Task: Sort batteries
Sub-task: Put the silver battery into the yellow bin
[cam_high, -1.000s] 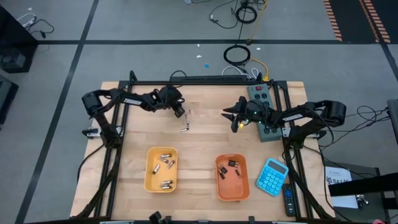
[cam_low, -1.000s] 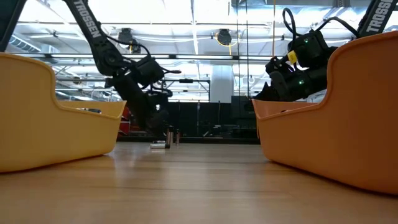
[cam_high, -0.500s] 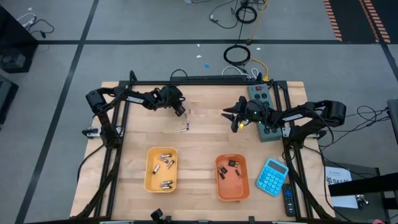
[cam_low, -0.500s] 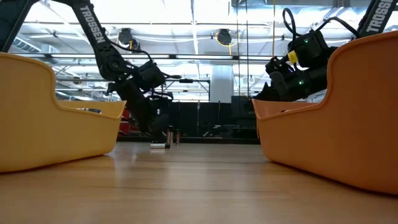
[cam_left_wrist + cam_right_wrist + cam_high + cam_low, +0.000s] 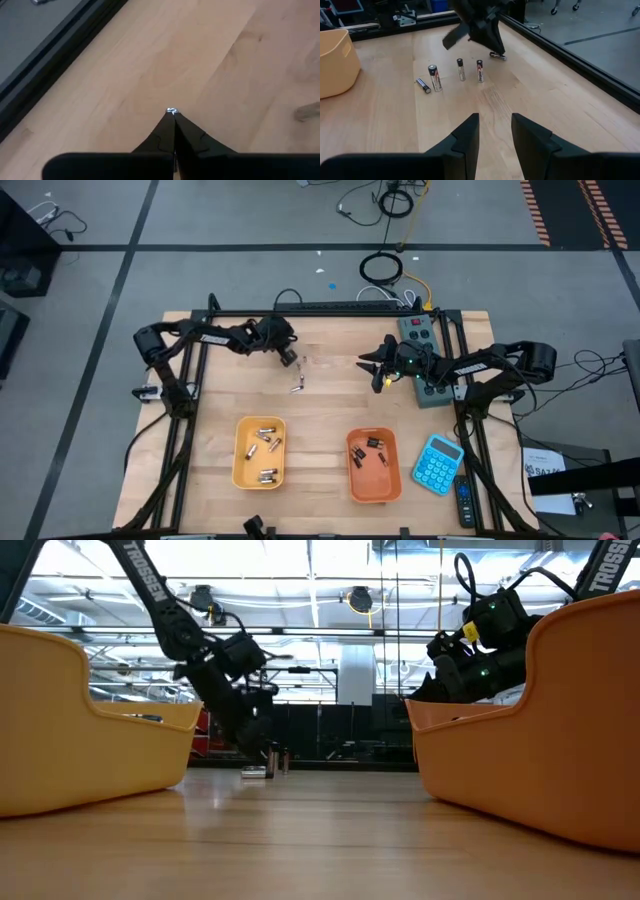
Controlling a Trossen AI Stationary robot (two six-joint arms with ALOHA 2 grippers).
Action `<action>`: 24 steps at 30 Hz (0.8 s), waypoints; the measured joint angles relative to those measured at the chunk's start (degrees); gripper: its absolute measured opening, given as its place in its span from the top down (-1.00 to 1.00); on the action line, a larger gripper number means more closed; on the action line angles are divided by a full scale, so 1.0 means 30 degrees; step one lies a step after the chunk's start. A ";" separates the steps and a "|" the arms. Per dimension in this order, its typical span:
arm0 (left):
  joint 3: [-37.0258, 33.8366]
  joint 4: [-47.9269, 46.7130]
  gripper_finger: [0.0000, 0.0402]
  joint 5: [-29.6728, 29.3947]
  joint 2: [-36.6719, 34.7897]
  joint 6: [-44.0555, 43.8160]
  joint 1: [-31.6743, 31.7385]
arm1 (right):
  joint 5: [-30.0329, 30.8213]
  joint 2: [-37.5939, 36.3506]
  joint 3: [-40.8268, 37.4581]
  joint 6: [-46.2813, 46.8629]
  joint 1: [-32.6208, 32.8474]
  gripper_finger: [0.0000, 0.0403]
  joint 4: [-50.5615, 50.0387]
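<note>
Left gripper point(image 5: 288, 360) has barely shifted over the last second — tips pinched on a silvery battery end point(image 5: 171, 111) at about 11 o'clock of the table. Yellow tray point(image 5: 259, 452) at 7 and orange tray point(image 5: 374, 467) at 5 hold sorted batteries. Loose batteries point(image 5: 435, 78) sit mid-table, three upright, one lying. Right gripper point(image 5: 494, 137) waits at 1 o'clock, fingers apart. Risk — the tip-only pinch slips and the cell rolls away.
</note>
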 joint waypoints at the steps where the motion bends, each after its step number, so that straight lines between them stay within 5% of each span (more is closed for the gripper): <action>1: 0.0035 -0.0156 0.99 0.0000 -0.0281 0.0007 0.0000 | 0.0000 0.0000 0.0000 0.0000 0.0002 0.48 -0.0004; 11: 0.0154 -0.2774 0.99 -0.0376 -0.3771 0.0867 -0.0597 | 0.0000 0.0000 0.0000 -0.0359 -0.0010 0.48 -0.0442; 24: 0.0153 -1.0070 1.00 0.3202 -0.8833 0.0378 -0.6209 | -0.0036 0.0000 0.0000 -0.0473 -0.0265 0.48 -0.1287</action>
